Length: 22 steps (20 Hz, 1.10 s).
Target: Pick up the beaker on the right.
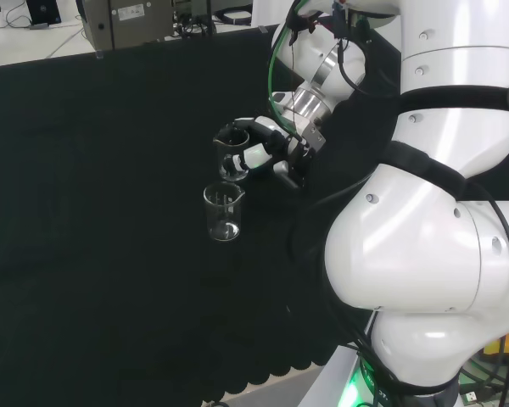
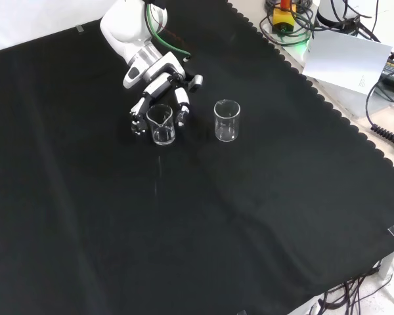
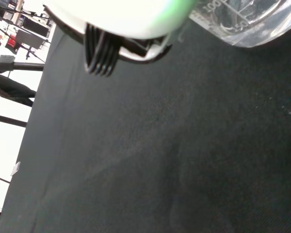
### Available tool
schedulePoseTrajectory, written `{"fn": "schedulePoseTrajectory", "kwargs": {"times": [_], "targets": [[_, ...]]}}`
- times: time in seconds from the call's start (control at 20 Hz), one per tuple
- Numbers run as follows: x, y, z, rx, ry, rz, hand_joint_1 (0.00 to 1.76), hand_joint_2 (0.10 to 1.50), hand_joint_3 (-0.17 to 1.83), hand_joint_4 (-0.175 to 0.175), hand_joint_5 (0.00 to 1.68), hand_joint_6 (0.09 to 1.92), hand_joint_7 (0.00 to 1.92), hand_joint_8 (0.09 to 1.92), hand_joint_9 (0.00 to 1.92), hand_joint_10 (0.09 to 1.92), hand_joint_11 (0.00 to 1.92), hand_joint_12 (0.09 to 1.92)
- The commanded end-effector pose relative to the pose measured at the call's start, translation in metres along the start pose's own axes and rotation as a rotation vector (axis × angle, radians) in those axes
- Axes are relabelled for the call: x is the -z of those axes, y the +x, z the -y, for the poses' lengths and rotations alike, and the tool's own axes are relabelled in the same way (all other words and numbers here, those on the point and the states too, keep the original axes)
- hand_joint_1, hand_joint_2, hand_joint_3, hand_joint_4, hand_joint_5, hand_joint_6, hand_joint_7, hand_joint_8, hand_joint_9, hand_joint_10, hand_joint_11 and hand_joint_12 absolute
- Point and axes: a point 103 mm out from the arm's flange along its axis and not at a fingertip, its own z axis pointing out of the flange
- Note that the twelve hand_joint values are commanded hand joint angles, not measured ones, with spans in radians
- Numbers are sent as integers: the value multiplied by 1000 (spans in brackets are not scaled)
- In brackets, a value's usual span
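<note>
— Beaker (image 2: 161,125) looks how?
— Clear glass, small, upright on the black cloth (image 2: 203,216), spout at its rim, printed graduations showing in the wrist view.
— Where?
— Left of the second beaker (image 2: 226,120) in the front view, near it.
— And the hand (image 2: 159,88)?
— Fingers curl round that left beaker on both sides.

Your robot hand (image 2: 159,98) reaches down from the top of the front view, low over the desk (image 2: 184,216), with its fingers (image 2: 182,105) curled and spread to either side of a beaker (image 2: 161,124). In the head view you see the robot hand (image 1: 271,153) left of the big white arm links (image 1: 424,220), wrist angled down and leftward, fingers wrapped about that beaker (image 1: 232,154).
</note>
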Motion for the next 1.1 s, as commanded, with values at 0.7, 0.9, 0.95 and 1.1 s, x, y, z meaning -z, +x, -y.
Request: {"fn": "schedulePoseTrajectory", "kwargs": {"times": [0.7,0.9,0.95,1.1], "targets": [[-13,6,-2,32,32,-51,1110,538,660,19,291,784,234,645,370,580,44,1319],[-15,7,-3,35,35,-63,1116,538,663,15,319,785,239,651,376,589,69,1309],[-16,7,-3,34,37,-68,1119,539,663,13,324,789,240,652,379,591,82,1304],[-17,5,-4,21,27,-73,1141,544,661,8,367,833,249,658,400,591,135,1276]]}}
